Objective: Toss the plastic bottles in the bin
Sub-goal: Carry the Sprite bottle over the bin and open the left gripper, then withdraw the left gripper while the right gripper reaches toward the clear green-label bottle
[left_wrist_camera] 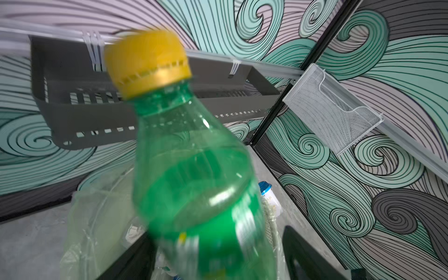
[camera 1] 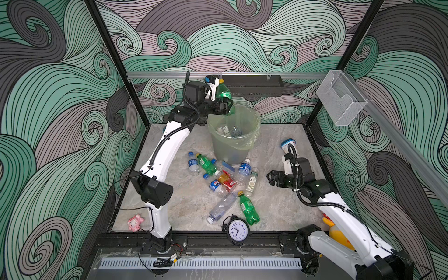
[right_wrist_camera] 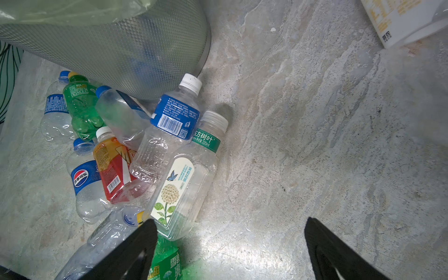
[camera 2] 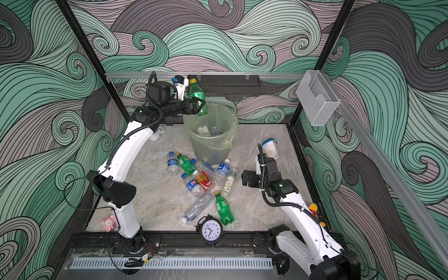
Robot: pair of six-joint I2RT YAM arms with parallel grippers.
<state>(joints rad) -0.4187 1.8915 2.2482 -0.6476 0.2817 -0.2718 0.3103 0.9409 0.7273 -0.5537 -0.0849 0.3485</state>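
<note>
Left gripper (camera 1: 229,106): spread, green bottle (camera 1: 223,93) loose above bin (camera 1: 230,150).
Right gripper (camera 1: 271,178): spread, empty.
Advice: wait till bottle drops in.

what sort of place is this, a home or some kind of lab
Most likely a robot test cell, not a home: a left arm and right arm bolted to a front rail, black frame posts boxing in wave-printed walls, and plastic bottles staged around a lined bin.

Green yellow-capped bottle (camera 1: 224,97) tilts over the bag-lined bin (camera 1: 257,121); other bottles (camera 1: 228,181) lie beside it.
</note>
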